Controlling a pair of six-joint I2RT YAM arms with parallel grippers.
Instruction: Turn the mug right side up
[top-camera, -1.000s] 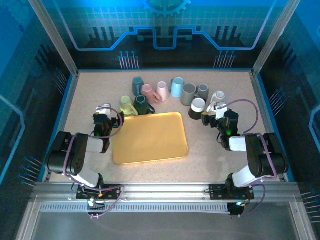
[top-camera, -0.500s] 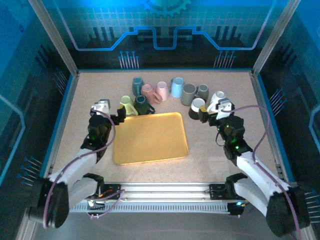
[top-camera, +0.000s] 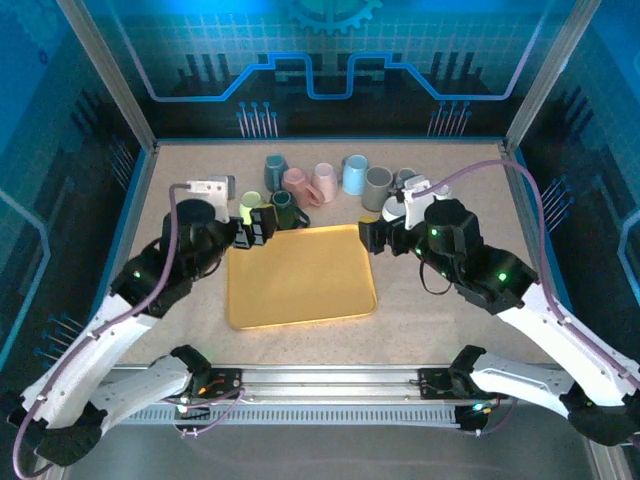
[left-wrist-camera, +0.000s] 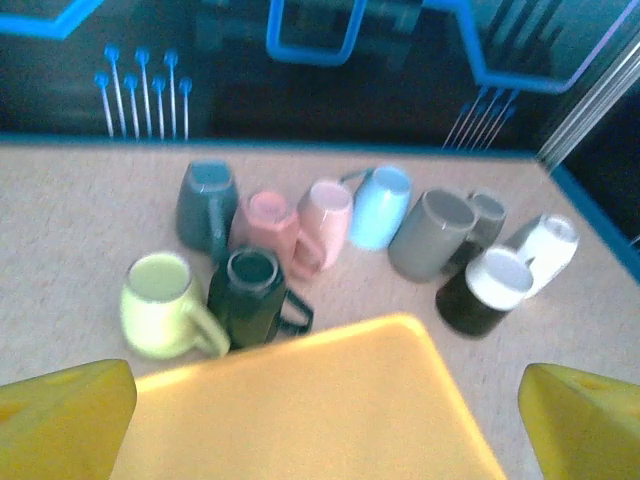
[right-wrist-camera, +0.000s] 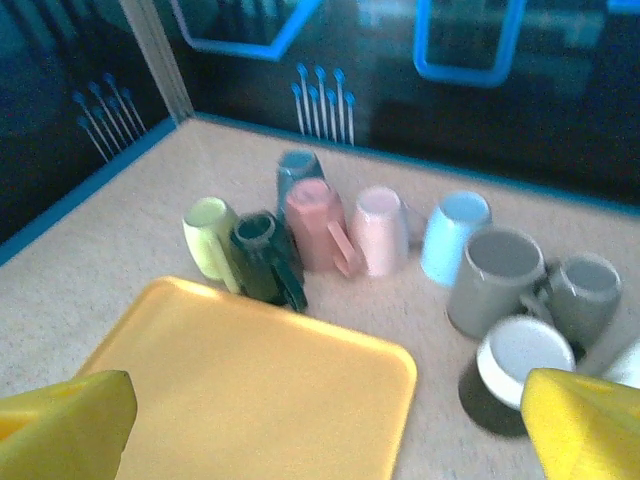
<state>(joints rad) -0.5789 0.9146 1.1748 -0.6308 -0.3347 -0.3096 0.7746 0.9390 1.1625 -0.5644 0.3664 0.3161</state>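
Observation:
Several mugs cluster behind the yellow tray (top-camera: 300, 275). The teal (left-wrist-camera: 207, 203), pink (left-wrist-camera: 268, 225), pale pink (left-wrist-camera: 325, 222) and light blue (left-wrist-camera: 380, 205) mugs show closed bottoms. Yellow-green (left-wrist-camera: 160, 315), dark green (left-wrist-camera: 250, 295), grey (left-wrist-camera: 432, 232) and black, white-lined (left-wrist-camera: 480, 295) mugs show their openings. My left gripper (top-camera: 262, 228) hangs open over the tray's back left corner, near the dark green mug (top-camera: 282, 205). Over the back right corner my right gripper (top-camera: 374, 236) is open, beside the black mug (top-camera: 395, 210). Nothing sits between either pair of fingers.
A white mug (left-wrist-camera: 545, 250) and a small grey mug (left-wrist-camera: 487, 215) stand at the right end of the cluster. The tray (right-wrist-camera: 250, 380) is bare. Blue walls and metal posts (top-camera: 110, 80) ring the speckled table (top-camera: 450, 330).
Both arms have unfolded from beside the tray and risen, carrying the grippers inward over the tray's back corners. Both grippers stayed open. No mug has moved.

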